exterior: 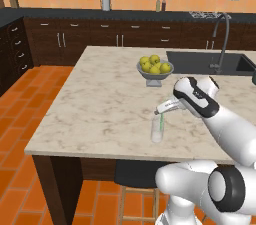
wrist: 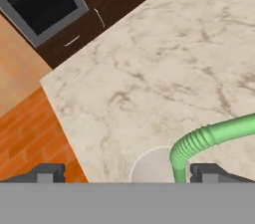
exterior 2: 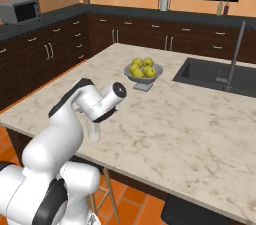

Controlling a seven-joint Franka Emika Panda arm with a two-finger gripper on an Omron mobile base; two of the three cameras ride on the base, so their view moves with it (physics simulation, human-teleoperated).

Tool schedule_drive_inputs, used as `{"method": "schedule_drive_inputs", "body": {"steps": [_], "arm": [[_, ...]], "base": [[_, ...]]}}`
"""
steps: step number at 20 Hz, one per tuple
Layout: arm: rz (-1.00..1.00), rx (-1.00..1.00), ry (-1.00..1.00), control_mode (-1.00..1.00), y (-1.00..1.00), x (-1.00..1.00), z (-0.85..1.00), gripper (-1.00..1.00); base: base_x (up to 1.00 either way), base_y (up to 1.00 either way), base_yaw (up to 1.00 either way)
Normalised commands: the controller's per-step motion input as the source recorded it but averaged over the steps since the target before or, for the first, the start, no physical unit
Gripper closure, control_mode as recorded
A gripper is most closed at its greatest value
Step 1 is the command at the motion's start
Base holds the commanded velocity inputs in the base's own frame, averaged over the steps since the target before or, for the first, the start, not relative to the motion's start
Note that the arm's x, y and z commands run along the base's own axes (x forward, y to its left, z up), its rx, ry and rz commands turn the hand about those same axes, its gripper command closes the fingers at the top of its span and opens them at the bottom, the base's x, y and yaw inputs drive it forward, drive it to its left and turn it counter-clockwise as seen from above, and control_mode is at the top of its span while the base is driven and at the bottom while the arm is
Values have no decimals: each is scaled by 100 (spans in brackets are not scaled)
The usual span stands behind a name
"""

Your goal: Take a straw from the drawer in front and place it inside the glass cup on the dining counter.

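1 bright green ribbed-bend straw (wrist: 199,141) stands in the clear glass cup (exterior: 158,130).

The dining counter (exterior: 100,104) has a pale beige top with brown marble veining and a dark brown wood base. The straw (wrist: 209,138) is bright green, with a ribbed bend. The glass cup (exterior: 157,130) is clear and colourless. The fruit bowl (exterior: 155,73), at 12 o'clock from the cup, is grey and holds yellow-green fruit. The floor (exterior: 30,99) is orange tile. The sink (exterior: 205,62) is dark grey. The gripper (wrist: 127,173) has dark grey finger tips.
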Motion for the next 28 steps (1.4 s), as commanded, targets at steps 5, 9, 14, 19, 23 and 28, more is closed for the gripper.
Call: {"method": "schedule_drive_inputs", "body": {"steps": [5,9,14,19,23,28], "arm": [[0,0,10,-100,-2,-11,0,-100],[-1,0,8,-100,-2,-17,3,-100],[-3,0,1,-100,-6,-23,26,-100],[-6,0,0,-100,-6,-30,41,-100],[-7,0,0,-100,-3,-30,28,-100],[-8,0,0,-100,-10,-29,11,-100]], "base": [[0,0,0],[0,0,0],[0,0,0],[0,0,0],[0,0,0],[0,0,0]]}}
